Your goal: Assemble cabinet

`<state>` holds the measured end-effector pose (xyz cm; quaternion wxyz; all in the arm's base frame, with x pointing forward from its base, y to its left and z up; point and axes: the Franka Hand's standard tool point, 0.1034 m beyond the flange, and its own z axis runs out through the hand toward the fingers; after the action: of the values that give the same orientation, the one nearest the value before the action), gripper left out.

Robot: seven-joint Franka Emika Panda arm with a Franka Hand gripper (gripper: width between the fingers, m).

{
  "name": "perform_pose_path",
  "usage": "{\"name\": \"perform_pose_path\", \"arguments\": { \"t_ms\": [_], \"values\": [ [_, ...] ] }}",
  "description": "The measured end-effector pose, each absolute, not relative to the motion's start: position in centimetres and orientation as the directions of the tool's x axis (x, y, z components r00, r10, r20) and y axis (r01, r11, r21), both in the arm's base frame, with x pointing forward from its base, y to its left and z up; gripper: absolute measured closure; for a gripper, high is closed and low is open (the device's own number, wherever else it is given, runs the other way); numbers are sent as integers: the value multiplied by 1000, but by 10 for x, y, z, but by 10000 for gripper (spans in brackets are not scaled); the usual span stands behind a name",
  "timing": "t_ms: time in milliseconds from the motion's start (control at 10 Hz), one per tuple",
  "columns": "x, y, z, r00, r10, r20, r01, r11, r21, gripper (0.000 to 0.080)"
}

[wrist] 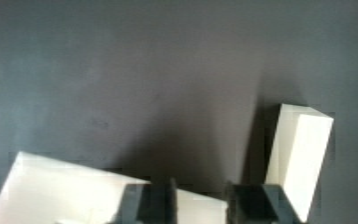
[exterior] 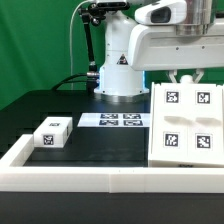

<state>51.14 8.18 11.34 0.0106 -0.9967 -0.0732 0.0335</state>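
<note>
Cabinet first: in the exterior view I see it as a large white panel on the exterior view's right side of the black table. Four black-and-white tags show on the face turned toward the camera. It looks tilted back a little, with its lower edge close to the long white rail that borders the table. The marker board lies flat just beside it, toward the exterior view's left. A small white block with a tag sits well apart, near the rail's corner. The arm reaches over from its base, and the gripper hangs right at the cabinet's upper edge. From here I cannot tell whether they touch.

In the wrist view, the gripper shows two dark fingers standing moderately apart, with a strip of white plastic filling the gap between them. I cannot tell whether the pads press on it or merely straddle it. A broad white slab lies to one side of the fingers and a tall narrow white wall to the other, over the dark table.
</note>
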Motion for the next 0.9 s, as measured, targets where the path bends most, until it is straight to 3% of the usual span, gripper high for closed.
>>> {"name": "perform_pose_path", "arguments": {
  "t_ms": [100,500,900],
  "values": [
    [515,79,111,987,147,-67,146,-989,-26,681],
    [537,78,132,987,148,-69,147,-989,-25,719],
    [537,79,132,986,149,-68,148,-989,-25,778]
  ]
}}
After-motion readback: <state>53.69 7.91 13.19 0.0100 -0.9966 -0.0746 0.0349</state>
